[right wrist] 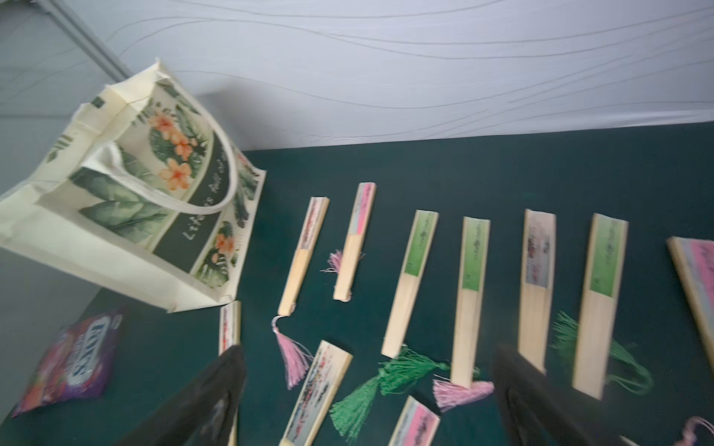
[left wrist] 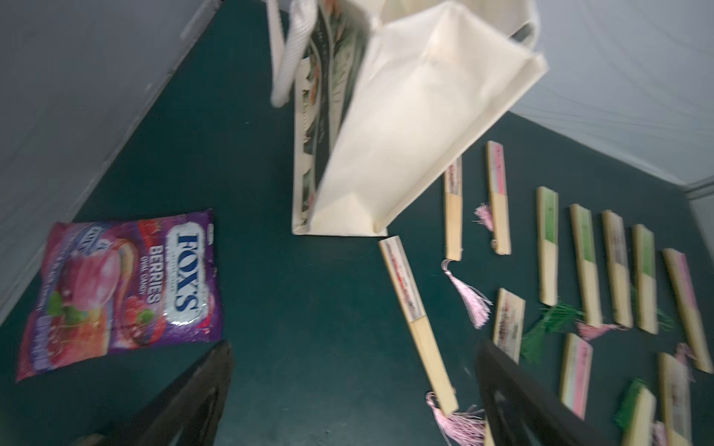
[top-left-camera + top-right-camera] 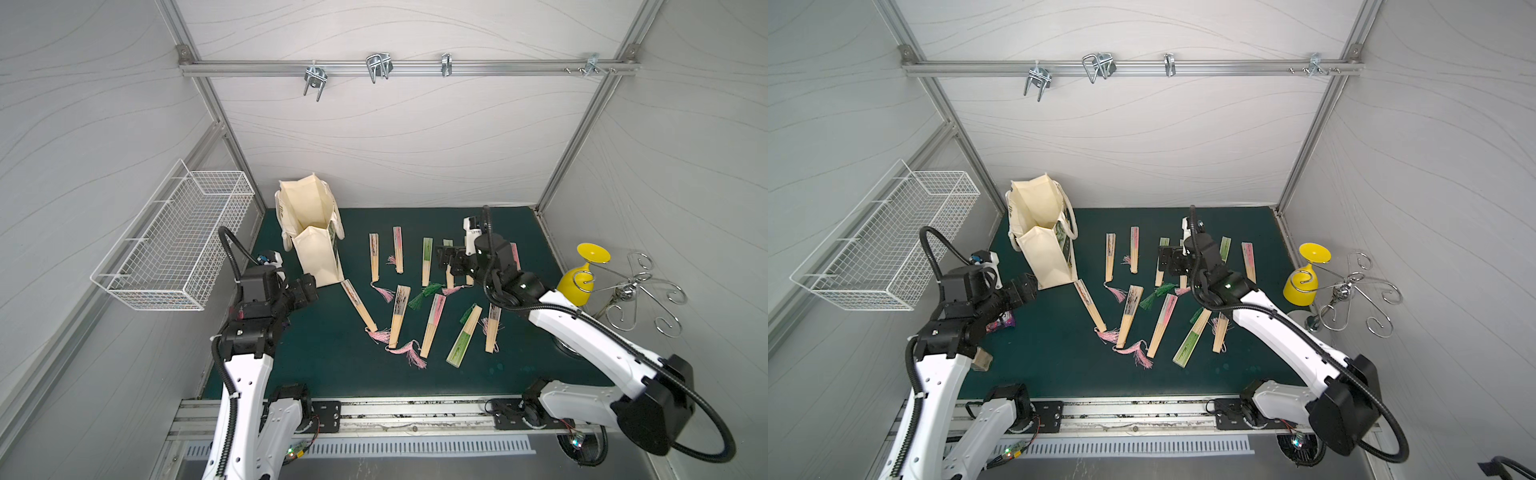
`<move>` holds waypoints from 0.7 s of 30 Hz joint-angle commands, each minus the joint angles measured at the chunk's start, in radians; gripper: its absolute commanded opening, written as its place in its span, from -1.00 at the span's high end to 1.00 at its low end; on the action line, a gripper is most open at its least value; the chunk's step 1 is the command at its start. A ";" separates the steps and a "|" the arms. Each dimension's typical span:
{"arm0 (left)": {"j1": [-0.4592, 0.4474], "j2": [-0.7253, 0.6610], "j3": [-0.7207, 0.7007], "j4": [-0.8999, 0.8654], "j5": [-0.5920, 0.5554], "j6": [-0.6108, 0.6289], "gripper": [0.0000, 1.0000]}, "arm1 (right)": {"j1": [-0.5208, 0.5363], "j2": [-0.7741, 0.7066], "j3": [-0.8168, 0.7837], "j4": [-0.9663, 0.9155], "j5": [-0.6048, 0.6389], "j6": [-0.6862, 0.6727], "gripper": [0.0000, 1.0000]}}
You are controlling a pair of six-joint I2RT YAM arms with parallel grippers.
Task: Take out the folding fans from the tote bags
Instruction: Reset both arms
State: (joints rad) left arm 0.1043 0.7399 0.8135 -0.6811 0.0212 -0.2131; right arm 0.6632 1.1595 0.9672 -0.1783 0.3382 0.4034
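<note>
You see a purple candy packet [image 2: 123, 285] flat on the green mat [image 2: 289, 309], near the left gripper [image 2: 355, 347], on its outer side. A white wire basket [image 3: 174, 249] hangs on the wall [image 3: 83, 166], higher and further out. Well apart from the right gripper [image 3: 440, 255], on its outer side, a yellow goblet [image 3: 577, 282] is upside down at a silver wire stand [image 3: 636, 291].
</note>
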 commanded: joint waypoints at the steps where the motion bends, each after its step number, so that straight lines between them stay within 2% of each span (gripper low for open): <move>1: -0.020 0.003 -0.060 0.163 -0.168 0.059 -0.94 | -0.029 -0.060 -0.113 0.019 0.180 0.014 -0.98; 4: -0.061 0.037 -0.140 0.298 -0.234 0.078 -0.97 | -0.050 -0.111 -0.188 0.049 0.248 -0.044 -0.98; 6: -0.067 0.069 -0.174 0.385 -0.243 0.047 -0.97 | -0.073 -0.141 -0.227 0.069 0.274 -0.075 -0.98; 9: -0.090 0.151 -0.220 0.524 -0.273 0.005 -0.97 | -0.125 -0.170 -0.285 0.124 0.282 -0.132 -0.98; 11: -0.116 0.212 -0.240 0.609 -0.319 0.020 -0.98 | -0.162 -0.168 -0.313 0.161 0.279 -0.171 -0.98; 16: -0.140 0.337 -0.344 0.923 -0.344 0.082 -0.98 | -0.323 -0.132 -0.350 0.182 0.191 -0.171 -0.98; 21: -0.137 0.431 -0.394 1.143 -0.269 0.155 -0.98 | -0.430 -0.133 -0.449 0.354 0.122 -0.212 -0.98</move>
State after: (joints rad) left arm -0.0330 1.1408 0.4126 0.2142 -0.2722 -0.1165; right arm 0.2626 1.0267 0.5613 0.0456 0.5098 0.2344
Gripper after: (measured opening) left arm 0.989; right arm 0.990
